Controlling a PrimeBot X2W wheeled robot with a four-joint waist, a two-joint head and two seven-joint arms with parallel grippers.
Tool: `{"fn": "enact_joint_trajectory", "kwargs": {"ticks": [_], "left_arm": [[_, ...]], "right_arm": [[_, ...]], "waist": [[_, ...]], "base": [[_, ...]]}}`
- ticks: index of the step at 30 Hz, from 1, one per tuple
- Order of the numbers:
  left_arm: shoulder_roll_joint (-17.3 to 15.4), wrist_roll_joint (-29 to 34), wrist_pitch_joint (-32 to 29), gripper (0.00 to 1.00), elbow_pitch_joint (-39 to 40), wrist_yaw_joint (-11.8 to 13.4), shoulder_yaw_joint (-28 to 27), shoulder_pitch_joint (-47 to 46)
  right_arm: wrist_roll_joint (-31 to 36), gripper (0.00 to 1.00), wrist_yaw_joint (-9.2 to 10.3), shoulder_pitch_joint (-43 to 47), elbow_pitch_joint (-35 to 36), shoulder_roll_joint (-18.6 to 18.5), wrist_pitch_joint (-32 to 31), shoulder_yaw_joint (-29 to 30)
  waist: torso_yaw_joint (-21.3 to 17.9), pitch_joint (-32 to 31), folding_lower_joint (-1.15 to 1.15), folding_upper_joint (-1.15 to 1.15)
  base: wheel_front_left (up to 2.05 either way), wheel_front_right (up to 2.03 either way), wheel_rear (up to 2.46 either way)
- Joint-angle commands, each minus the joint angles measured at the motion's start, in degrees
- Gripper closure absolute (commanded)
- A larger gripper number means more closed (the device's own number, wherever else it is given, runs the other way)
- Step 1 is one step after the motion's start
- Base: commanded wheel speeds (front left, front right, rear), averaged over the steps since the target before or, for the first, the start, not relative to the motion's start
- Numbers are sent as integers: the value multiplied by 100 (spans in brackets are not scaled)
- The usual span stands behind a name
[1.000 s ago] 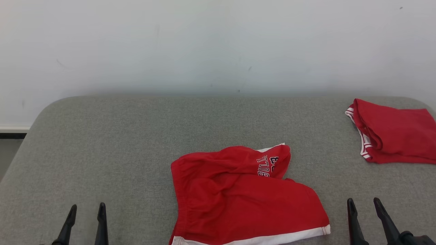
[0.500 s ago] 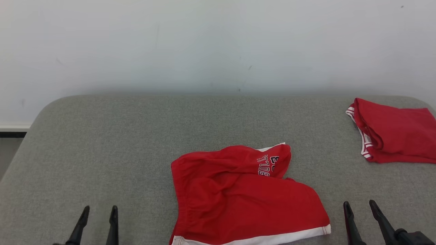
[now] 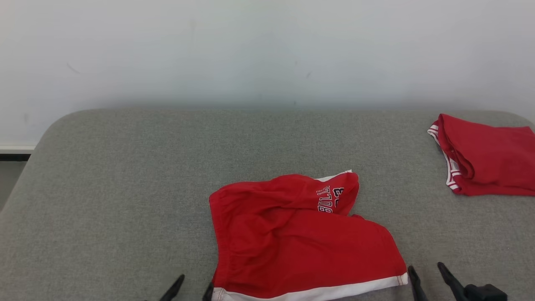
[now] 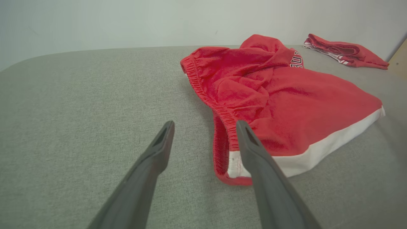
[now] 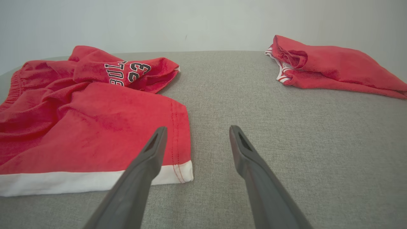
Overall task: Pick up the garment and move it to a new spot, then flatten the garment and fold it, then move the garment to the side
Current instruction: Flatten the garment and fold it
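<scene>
Red shorts (image 3: 301,242) with a white hem band and dark "BULLS 23" lettering lie crumpled on the grey padded tabletop (image 3: 125,188), toward the robot's side and about midway across. One leg lies fairly flat. The other is bunched and folded over behind it, lettering up. The left gripper (image 3: 194,288) sits low, just beside the near corner of the elastic waistband, its two dark fingers spread wide with nothing between them. In the left wrist view one finger overlaps that corner, but I cannot tell whether it touches the cloth. The right gripper (image 3: 426,274) is just beside the hem's opposite corner, likewise spread wide and empty. A second red garment (image 3: 489,161), folded, with striped red-and-white trim, lies well apart at the far right, near the pale wall (image 3: 250,50).
</scene>
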State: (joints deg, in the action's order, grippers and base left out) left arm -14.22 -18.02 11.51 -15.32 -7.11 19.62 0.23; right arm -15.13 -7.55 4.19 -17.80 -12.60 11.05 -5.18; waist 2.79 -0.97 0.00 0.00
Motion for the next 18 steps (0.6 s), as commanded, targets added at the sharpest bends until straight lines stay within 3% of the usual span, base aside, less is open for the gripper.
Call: {"fn": "enact_joint_trajectory", "kwargs": {"ticks": [1, 18], "left_arm": [[4, -56, 19, 0, -112, -27, 118, -99], [-274, -715, 272, 0, -1373, -30, 1978, -1205]], "right_arm": [[-44, 0, 16, -96, -87, -50, -32, -101], [-359, 0, 16, -887, -1409, -249, 114, -1094]], "waist": [[-21, 36, 0, 0], [-59, 408, 0, 0]], "base": [[0, 0, 0], [0, 0, 0]]}}
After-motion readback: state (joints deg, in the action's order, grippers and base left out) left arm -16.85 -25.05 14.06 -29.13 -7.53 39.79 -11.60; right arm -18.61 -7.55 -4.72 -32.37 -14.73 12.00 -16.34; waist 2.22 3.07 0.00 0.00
